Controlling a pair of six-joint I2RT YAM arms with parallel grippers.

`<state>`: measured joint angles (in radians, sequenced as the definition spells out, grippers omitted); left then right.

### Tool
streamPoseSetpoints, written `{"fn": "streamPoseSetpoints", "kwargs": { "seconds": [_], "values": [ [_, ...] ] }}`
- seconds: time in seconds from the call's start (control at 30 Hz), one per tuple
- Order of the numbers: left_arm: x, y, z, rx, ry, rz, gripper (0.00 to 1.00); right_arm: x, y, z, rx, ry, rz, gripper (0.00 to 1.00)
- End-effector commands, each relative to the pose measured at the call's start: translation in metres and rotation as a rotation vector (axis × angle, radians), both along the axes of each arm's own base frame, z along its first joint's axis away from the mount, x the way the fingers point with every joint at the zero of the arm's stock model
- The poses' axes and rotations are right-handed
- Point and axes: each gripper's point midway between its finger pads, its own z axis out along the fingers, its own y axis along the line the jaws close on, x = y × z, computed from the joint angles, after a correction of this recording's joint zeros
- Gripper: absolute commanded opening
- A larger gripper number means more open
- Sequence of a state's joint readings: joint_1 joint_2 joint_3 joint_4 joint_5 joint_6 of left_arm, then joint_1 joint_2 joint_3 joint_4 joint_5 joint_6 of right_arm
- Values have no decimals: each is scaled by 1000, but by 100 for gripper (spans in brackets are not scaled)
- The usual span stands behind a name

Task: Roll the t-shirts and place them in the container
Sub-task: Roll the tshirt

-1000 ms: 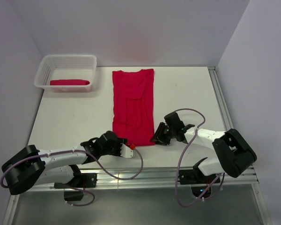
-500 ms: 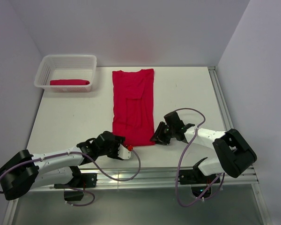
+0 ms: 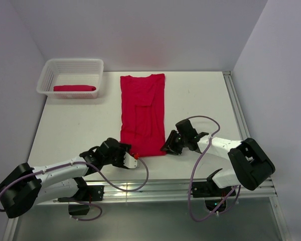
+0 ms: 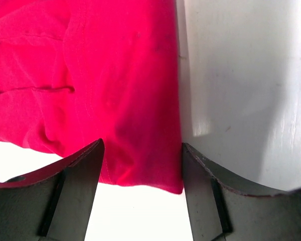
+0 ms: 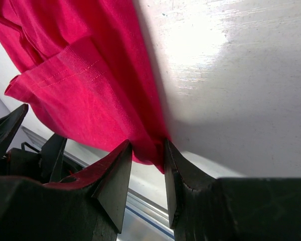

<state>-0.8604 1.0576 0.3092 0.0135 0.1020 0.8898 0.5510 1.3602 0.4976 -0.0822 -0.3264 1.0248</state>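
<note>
One red t-shirt (image 3: 143,115) lies folded into a long strip down the middle of the white table. Another t-shirt (image 3: 74,88) sits rolled inside the white lattice basket (image 3: 72,61) at the far left. My left gripper (image 3: 133,156) is at the strip's near left corner. In the left wrist view it (image 4: 142,173) stands open, its jaws on either side of the t-shirt's (image 4: 115,75) hem corner. My right gripper (image 3: 166,148) is at the near right corner. In the right wrist view it (image 5: 148,155) is shut on a bunched bit of the t-shirt's (image 5: 80,75) edge.
An aluminium rail (image 3: 155,188) runs along the table's near edge, on the near side of both grippers. Another rail (image 3: 236,105) borders the right side. Grey walls close off the back and both sides. Purple cables loop from each arm.
My left gripper has slid forward to the shirt's near left corner and opened wider around it. The right gripper and the shirt have stayed still.
</note>
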Motion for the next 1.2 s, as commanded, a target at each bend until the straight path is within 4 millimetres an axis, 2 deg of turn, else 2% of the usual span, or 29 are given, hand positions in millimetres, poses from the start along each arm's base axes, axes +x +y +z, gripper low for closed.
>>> {"fn": "streamPoseSetpoints", "kwargs": {
  "seconds": [0.0, 0.17, 0.27, 0.3, 0.37, 0.4, 0.43, 0.47, 0.57, 0.7, 0.73, 0.77, 0.83, 0.97, 1.1, 1.17],
  "values": [
    [-20, 21, -24, 99, 77, -43, 68, 15, 7, 15, 31, -50, -9, 39],
    [-21, 25, -28, 129, 95, -55, 64, 16, 9, 14, 40, -45, -7, 36],
    [-18, 24, -28, 136, 120, -52, 52, 15, 11, 14, 48, -41, -5, 31],
    [-19, 24, -30, 142, 129, -54, 39, 15, 11, 12, 48, -35, -6, 26],
    [-19, 22, -30, 151, 149, -61, 23, 14, 11, 11, 46, -30, -8, 23],
    [-24, 23, -33, 165, 180, -75, 5, 15, 10, 12, 46, -33, -11, 11],
    [-23, 22, -34, 173, 184, -77, 1, 14, 10, 12, 48, -34, -10, 5],
    [-23, 21, -34, 181, 196, -80, 0, 12, 10, 12, 48, -30, -6, 0],
    [-26, 24, -36, 214, 222, -93, 0, 6, 9, 11, 47, -14, 2, 0],
    [-29, 23, -26, 234, 230, -141, 0, -10, 4, 7, 40, 32, 16, 0],
    [-29, 17, -18, 221, 235, -160, 0, -17, 1, 6, 34, 58, 20, 0],
    [-35, 22, -19, 246, 270, -174, 0, -19, 1, 9, 39, 57, 23, 0],
    [-42, 19, -14, 242, 307, -203, 0, -25, -2, 12, 38, 69, 20, 0],
    [-46, 16, -3, 241, 338, -218, 0, -37, -13, 21, 7, 118, -28, 0],
    [-50, 12, 8, 212, 355, -232, 0, -38, -11, 33, 3, 155, -24, 0],
    [-51, 9, 14, 204, 367, -238, 0, -41, -12, 33, -16, 192, -29, 0]
  ]
}}
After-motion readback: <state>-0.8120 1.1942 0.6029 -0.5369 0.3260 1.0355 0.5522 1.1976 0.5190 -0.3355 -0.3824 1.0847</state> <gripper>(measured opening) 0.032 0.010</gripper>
